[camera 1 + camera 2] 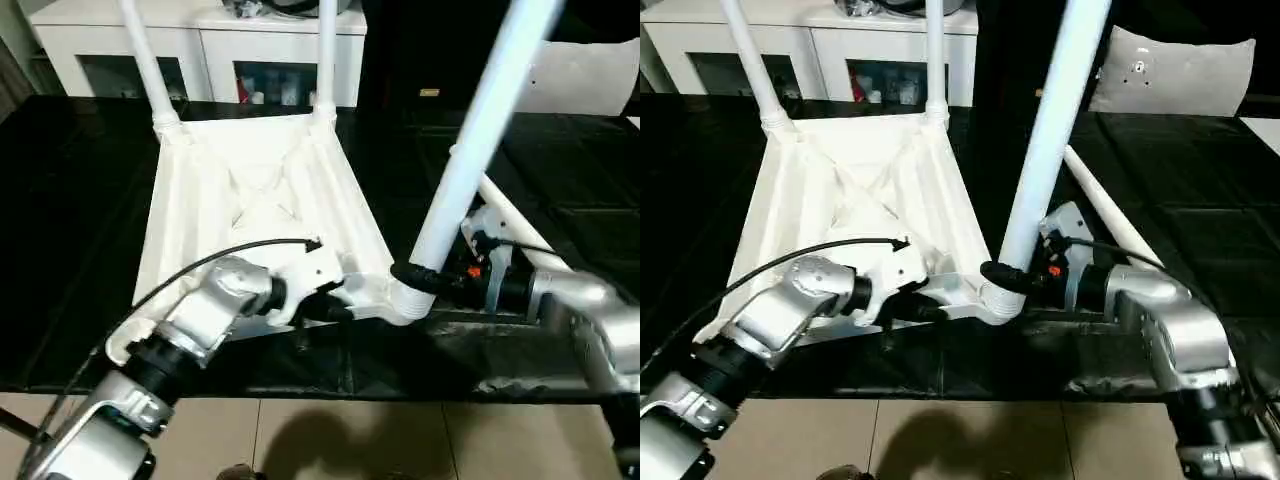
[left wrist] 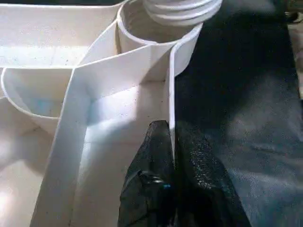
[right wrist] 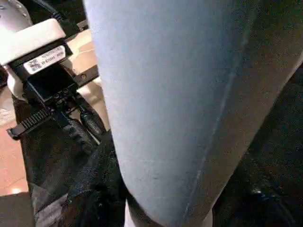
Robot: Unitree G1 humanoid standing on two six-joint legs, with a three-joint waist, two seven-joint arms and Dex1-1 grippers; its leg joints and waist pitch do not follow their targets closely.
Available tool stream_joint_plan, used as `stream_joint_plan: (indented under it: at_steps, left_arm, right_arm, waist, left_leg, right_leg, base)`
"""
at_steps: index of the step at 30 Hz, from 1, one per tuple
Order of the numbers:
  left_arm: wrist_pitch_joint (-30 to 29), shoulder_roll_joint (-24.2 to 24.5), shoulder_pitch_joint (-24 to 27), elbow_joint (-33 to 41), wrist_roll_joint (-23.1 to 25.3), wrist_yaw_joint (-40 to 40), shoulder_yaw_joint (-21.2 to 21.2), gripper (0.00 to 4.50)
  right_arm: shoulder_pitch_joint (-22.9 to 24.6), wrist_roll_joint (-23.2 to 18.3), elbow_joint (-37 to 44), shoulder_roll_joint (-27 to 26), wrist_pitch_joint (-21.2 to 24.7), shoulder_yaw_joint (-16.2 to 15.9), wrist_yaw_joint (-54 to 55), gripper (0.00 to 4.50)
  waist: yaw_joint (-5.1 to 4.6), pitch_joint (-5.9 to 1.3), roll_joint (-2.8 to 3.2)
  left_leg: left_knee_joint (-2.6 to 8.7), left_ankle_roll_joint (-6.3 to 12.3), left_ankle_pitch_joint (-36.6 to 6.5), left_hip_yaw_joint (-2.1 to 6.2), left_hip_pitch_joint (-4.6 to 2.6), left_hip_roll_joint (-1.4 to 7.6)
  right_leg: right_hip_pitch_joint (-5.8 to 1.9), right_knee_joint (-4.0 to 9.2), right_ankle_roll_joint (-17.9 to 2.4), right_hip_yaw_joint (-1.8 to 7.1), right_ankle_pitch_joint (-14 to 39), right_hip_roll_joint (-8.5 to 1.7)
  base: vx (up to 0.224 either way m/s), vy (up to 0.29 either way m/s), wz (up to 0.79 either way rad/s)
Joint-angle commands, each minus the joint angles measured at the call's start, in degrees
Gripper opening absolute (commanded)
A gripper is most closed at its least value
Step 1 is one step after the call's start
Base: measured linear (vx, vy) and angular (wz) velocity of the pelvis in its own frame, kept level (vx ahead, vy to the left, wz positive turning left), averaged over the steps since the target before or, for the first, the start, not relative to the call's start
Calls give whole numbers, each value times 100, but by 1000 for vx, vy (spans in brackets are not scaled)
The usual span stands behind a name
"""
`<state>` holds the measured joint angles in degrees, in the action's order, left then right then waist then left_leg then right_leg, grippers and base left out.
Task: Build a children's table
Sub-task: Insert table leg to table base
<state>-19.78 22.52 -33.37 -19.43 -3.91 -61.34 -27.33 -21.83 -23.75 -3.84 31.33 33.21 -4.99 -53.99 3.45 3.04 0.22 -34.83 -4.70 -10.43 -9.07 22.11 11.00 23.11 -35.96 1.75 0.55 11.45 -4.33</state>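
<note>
The white table top (image 1: 260, 190) lies upside down on the black table, ribbed underside up. Two legs (image 1: 148, 70) (image 1: 326, 60) stand upright in its far corner sockets. A third leg (image 1: 480, 130) rises, leaning right, from the near right socket (image 1: 405, 300). My right gripper (image 1: 415, 277) is shut on that leg just above the socket; in the right wrist view the leg (image 3: 170, 104) is close up. My left gripper (image 2: 171, 137) is shut on the top's thin near rim, beside that socket (image 2: 156, 28). A fourth leg (image 1: 1110, 215) lies loose on the table behind my right wrist.
A white cabinet with glass doors (image 1: 250, 50) stands behind the table. A grey panel (image 1: 1180, 70) leans at the back right. The black table's front edge (image 1: 350, 385) runs just below my grippers, with tan floor (image 1: 330, 440) beneath.
</note>
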Motion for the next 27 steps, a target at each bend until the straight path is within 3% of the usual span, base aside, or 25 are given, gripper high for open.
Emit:
stream_joint_plan:
  at_steps: [1, 10, 17, 22, 23, 25, 27]
  left_arm:
    - [106, 94, 28, 278, -127, -288, 82, 0]
    - [165, 94, -6, 217, -64, -262, 125, 0]
    - [193, 70, -9, 152, -7, -182, 170, 0]
    - [199, 37, 27, 162, -88, -129, 296, 0]
    - [208, 25, 36, 161, -117, -116, 332, 0]
    - [245, -4, 36, 137, -145, -102, 373, 0]
    - [277, -39, 36, 115, -180, -81, 419, 0]
  right_arm:
    - [-44, 203, -269, -64, -14, -139, -24, 188]
    - [-237, 265, -666, -227, -161, -351, -182, 188]
    - [-353, 322, -930, -319, -302, -388, -265, 188]
    - [-258, 59, -1113, -468, -330, -65, -238, 188]
    - [-182, -31, -1145, -519, -335, 51, -221, 188]
    - [-12, -173, -1203, -609, -392, 243, -197, 188]
    - [155, -238, -1210, -671, -479, 349, -156, 188]
  waist:
    - [39, -388, -43]
    - [95, -395, -52]
    - [102, -381, -61]
    - [89, -384, -59]
    - [95, -383, -16]
    - [99, -390, -37]
    - [121, -397, -14]
  left_leg:
    - [413, 183, -937, -50, -83, 86]
    - [410, 181, -869, -60, -95, 93]
    - [430, 113, -1042, -61, -94, 92]
    - [434, 105, -1083, -61, -91, 88]
    - [435, 101, -1109, -55, -95, 88]
    - [435, 112, -1090, -60, -94, 90]
    - [431, 122, -1055, -61, -97, 95]
  right_leg:
    - [-279, 381, -1537, 37, 358, -194]
    - [-280, 367, -1538, 40, 253, -193]
    - [-263, 400, -1439, 46, 618, -205]
    - [-258, 408, -1430, 45, 667, -200]
    - [-253, 406, -1436, 46, 674, -203]
    - [-257, 407, -1444, 46, 589, -198]
    - [-255, 408, -1465, 45, 478, -200]
  base:
    - [0, 0, 0]
    - [0, 0, 0]
    - [0, 0, 0]
    - [0, 0, 0]
    - [0, 0, 0]
    - [0, 0, 0]
    - [0, 0, 0]
